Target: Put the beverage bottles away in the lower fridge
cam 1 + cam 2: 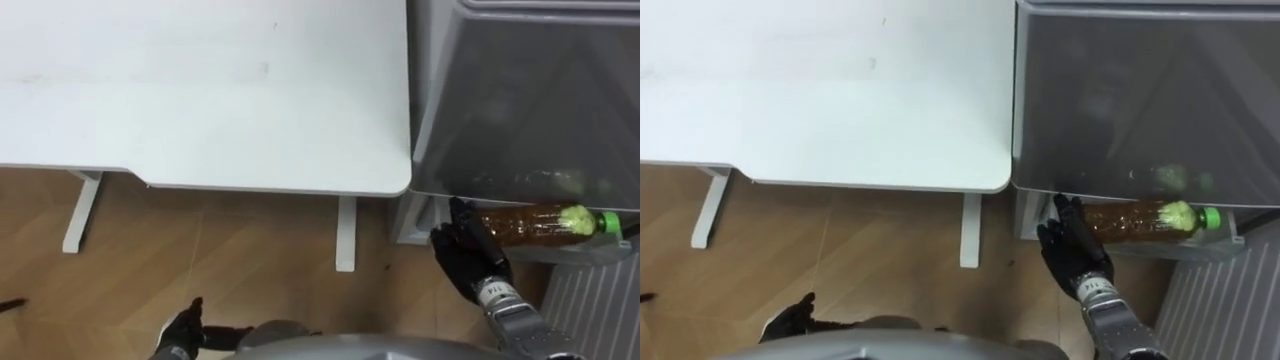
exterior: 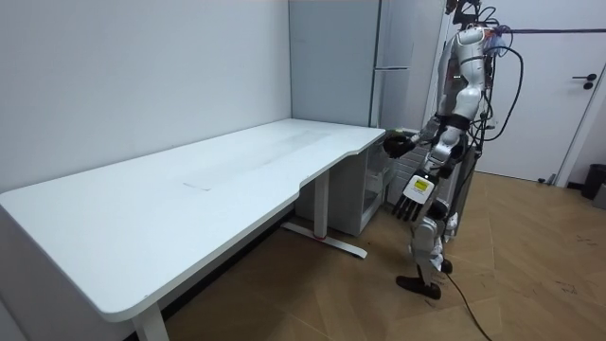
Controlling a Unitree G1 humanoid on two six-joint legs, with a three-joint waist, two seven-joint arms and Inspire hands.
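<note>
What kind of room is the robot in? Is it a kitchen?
Probably not a real kitchen, more like a plain office or test room: a long white desk stands against the wall, a tall grey fridge stands beside it, and there is a wooden floor.

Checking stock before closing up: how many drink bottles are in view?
1. A brown drink bottle with a green cap lies on its side in the fridge, in its lower compartment, by the right hand. More may be hidden behind the grey front.
</note>
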